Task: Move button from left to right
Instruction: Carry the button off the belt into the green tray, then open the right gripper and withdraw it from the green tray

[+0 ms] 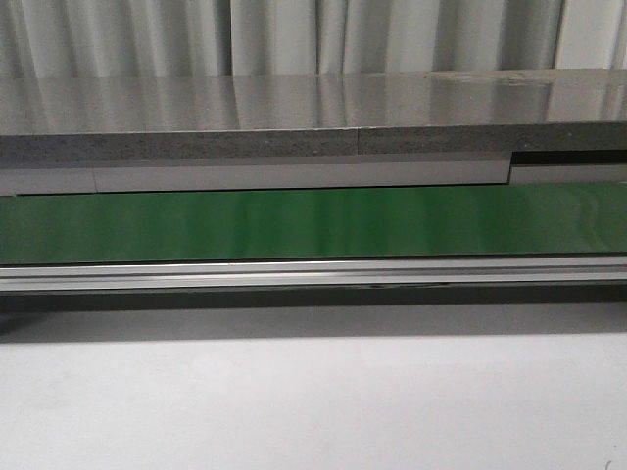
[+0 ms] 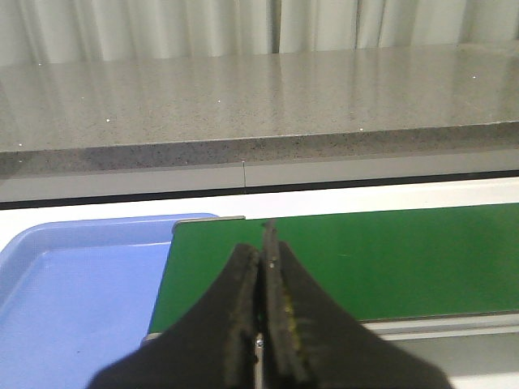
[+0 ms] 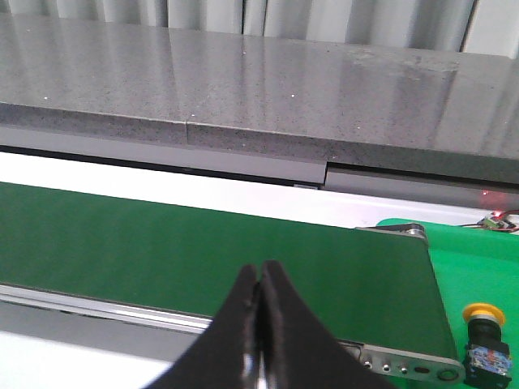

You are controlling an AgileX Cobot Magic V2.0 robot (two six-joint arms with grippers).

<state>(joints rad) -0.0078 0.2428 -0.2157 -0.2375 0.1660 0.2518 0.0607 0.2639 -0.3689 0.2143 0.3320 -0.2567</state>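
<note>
left gripper [image 2: 261,267]: black fingers fill the near edge of the left wrist view, pressed together with basically no gap and nothing between them. The tips hang over the end of the long dark green conveyor belt [image 2: 340,259].
right gripper [image 3: 261,279]: same deal in the right wrist view, black fingers closed tip to tip, holding nothing, poised over the near edge of the belt.
arm pose: both wrists are angled so the fingers point forward toward the speckled grey stone counter [image 1: 294,108] behind the belt. Neither arm shows up in the front view.
button: the small push-button switch with a round yellow-orange cap on a black boxy body [image 3: 485,340] stands upright on a bright green mat [image 3: 478,267], just past the belt's silver metal end bracket [image 3: 405,361]. It's well apart from the right gripper and untouched.
blue tray: a shallow light blue plastic tray [image 2: 73,292] sits right against the other end of the belt, beside the left gripper.
front view: white tabletop [image 1: 313,401] nearest, then the aluminium rail [image 1: 313,274], the belt, the counter, and pale pleated curtains [image 1: 294,34].
</note>
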